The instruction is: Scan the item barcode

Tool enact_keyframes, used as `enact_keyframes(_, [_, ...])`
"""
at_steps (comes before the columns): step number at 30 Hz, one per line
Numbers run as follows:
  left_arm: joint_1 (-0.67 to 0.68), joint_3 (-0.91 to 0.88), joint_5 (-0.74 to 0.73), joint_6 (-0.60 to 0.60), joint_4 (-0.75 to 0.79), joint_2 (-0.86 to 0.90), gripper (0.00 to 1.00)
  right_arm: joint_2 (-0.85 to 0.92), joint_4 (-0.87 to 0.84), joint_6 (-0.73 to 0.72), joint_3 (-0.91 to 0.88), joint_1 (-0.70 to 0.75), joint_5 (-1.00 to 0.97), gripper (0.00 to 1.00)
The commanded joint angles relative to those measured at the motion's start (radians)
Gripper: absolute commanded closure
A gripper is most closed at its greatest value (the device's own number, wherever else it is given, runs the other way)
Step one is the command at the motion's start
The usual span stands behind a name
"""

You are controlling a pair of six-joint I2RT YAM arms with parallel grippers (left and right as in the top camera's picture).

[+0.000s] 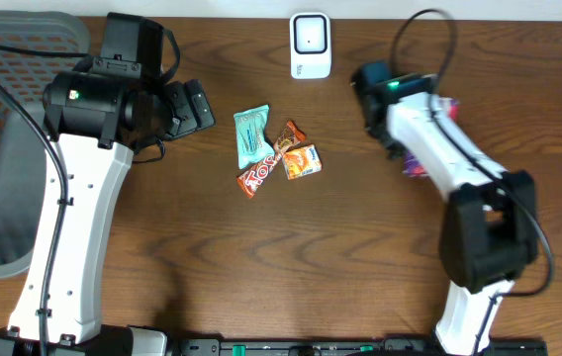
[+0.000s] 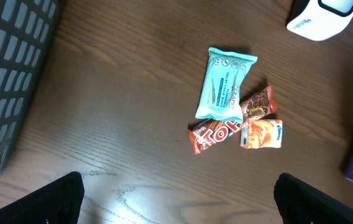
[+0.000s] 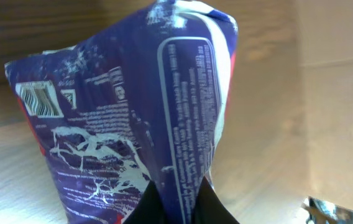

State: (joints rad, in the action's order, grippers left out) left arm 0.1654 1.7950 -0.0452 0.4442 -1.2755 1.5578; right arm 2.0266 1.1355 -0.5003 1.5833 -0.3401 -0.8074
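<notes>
My right gripper [image 3: 176,202] is shut on the lower edge of a purple snack bag [image 3: 133,118]. The bag fills the right wrist view, with white print and a small barcode [image 3: 40,99] at its upper left. From overhead only slivers of the bag [image 1: 416,165] show beside the right arm, to the right of the white scanner [image 1: 310,45] at the table's back edge. My left gripper [image 1: 197,104] hangs open at the left with nothing between its fingers [image 2: 58,199].
A teal packet [image 1: 251,133], a red-brown bar [image 1: 258,177] and an orange packet [image 1: 302,161] lie together mid-table. A grey mesh basket [image 1: 4,148] stands at the left edge.
</notes>
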Motion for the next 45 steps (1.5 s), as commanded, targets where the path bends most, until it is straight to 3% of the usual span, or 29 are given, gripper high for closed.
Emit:
enact_keyframes(1, [-0.003,0.002,0.016,-0.006,-0.001,0.007,0.02,0.037,-0.048,-0.030,0.000,-0.093,0.059,0.93])
enact_keyframes(3, [-0.003,0.002,0.016,-0.006,-0.001,0.007,0.02,0.045,-0.077,-0.030,0.000,-0.133,0.058,0.81])
enact_keyframes(5, [-0.003,0.002,0.016,-0.006,-0.001,0.007,0.02,0.045,-0.097,-0.025,0.007,-0.173,0.058,0.63])
enact_keyframes(11, [-0.003,0.002,0.016,-0.006,-0.001,0.007,0.02,0.045,-0.051,0.012,0.155,-0.238,0.085,0.45])
enact_keyframes(15, [-0.003,0.002,0.016,-0.006,-0.001,0.007,0.02,0.045,0.063,0.012,0.331,-0.223,0.097,0.39])
enact_keyframes(17, [-0.003,0.002,0.016,-0.006,-0.001,0.007,0.02,0.045,0.124,0.021,0.436,-0.189,0.135,0.30])
enact_keyframes(21, [-0.003,0.002,0.016,-0.006,-0.001,0.007,0.02,0.045,0.201,0.122,0.581,-0.085,0.356,0.16])
enact_keyframes(23, [-0.003,0.002,0.016,-0.006,-0.001,0.007,0.02,0.045,0.218,0.203,0.601,-0.008,0.572,0.11])
enact_keyframes(25, [-0.003,0.002,0.016,-0.006,-0.001,0.007,0.02,0.047,0.236,0.282,0.598,0.059,0.761,0.11])
enact_keyframes(26, [-0.003,0.002,0.016,-0.006,-0.001,0.007,0.02,0.050,0.246,0.325,0.581,0.117,0.889,0.16])
enact_keyframes(35, [-0.003,0.002,0.016,-0.006,-0.001,0.007,0.02,0.051,0.132,0.502,0.296,0.352,1.420,0.20])
enact_keyframes(45, [-0.003,0.002,0.016,-0.006,-0.001,0.007,0.02,0.051,-0.176,0.472,-0.113,0.384,1.524,0.32])
